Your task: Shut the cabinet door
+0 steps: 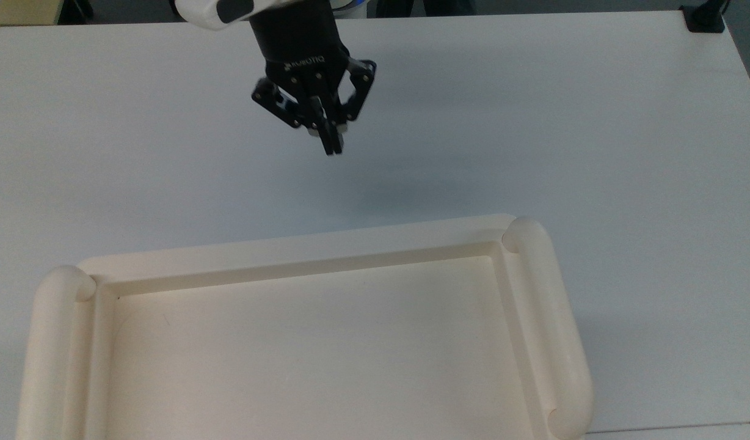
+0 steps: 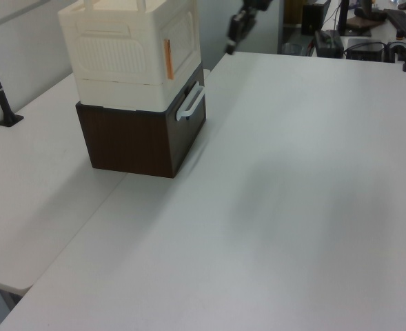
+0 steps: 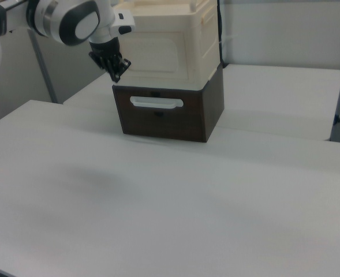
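1 white table [image 2: 292, 172] carries the cabinet [image 2: 137, 103]; grey walls behind.

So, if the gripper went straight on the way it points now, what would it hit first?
Probably the bare table short of the cabinet; the gripper slants downward toward it, though depth is unclear.

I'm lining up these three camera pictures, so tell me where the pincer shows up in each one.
Top view: pincer near the top, left of centre, over bare table.
Left view: at the top edge, right of the cream cabinet.
Right view: upper left, beside the cabinet.
Shared landmark: the cream cabinet, on its dark brown base.
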Available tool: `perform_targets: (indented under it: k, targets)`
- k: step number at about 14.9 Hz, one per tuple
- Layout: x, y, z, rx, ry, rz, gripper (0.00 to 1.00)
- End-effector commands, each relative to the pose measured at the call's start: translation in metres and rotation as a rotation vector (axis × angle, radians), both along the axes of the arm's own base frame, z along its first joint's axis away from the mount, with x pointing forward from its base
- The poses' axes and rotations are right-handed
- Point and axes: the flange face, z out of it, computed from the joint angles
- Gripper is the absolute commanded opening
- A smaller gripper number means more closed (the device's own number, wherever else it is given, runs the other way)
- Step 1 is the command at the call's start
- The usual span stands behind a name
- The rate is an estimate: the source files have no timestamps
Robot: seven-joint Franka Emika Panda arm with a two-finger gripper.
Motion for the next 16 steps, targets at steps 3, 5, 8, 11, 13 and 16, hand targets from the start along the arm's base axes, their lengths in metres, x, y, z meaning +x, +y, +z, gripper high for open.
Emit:
perform_targets:
  k: [3, 5, 8, 11, 13, 16]
  targets:
    - [-0.053, -0.018, -0.008, -0.173, 0.28, 0.004, 0.16]
    - [-0.063, -0.029, -0.007, -0.184, 0.322, -0.007, 0.5]
    - [-0.079, -0.059, 0.01, -0.17, 0.337, -0.053, 1.0]
    - [-0.087, -0.077, 0.017, -0.162, 0.343, -0.082, 1.0]
    - [-0.094, -0.083, 0.019, -0.155, 0.351, -0.089, 1.0]
    - [-0.099, -0.091, 0.021, -0.152, 0.351, -0.103, 1.0]
